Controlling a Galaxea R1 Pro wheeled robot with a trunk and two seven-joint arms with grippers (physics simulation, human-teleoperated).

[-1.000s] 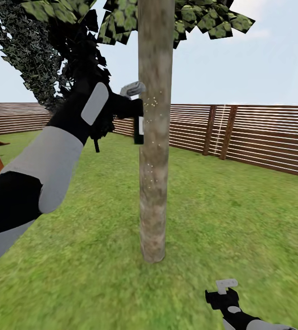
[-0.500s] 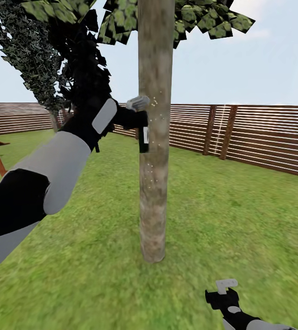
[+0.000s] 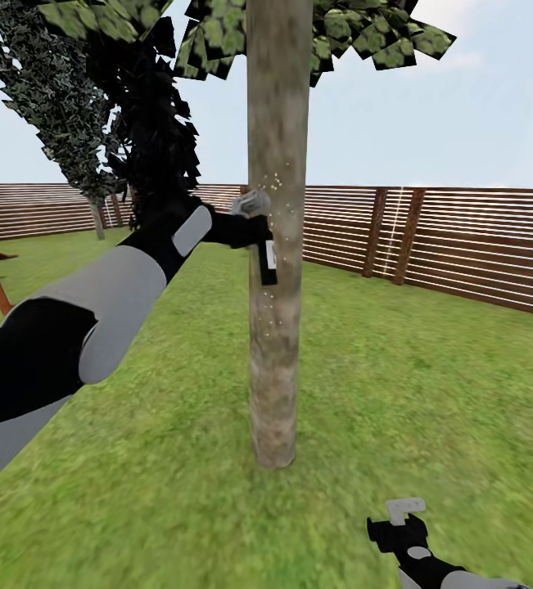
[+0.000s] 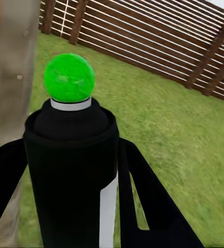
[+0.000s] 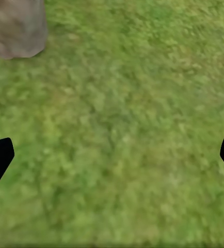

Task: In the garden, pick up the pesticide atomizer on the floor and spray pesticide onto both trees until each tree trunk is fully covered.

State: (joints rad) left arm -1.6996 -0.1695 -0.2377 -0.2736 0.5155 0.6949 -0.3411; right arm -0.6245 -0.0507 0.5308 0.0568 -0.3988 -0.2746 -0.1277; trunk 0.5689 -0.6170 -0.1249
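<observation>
Bottle [image 3: 266, 260] of pesticide hangs upright in the left gripper [image 3: 246, 231], whose fingers are clamped around its dark body, spray head against the left face of the tree trunk [image 3: 278, 245]. White specks [image 3: 270, 184] dot the bark there; lower bark looks barer, though it is hard to judge. Farther right, the right gripper [image 3: 397, 515] hangs low over the grass [image 3: 430, 384], fingers spread and empty.

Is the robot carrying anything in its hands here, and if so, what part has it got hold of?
Yes. Its left hand grips the pesticide atomizer around the dark bottle body, below the spray head, close against the tree trunk. The right hand hangs open over the grass, holding nothing.
</observation>
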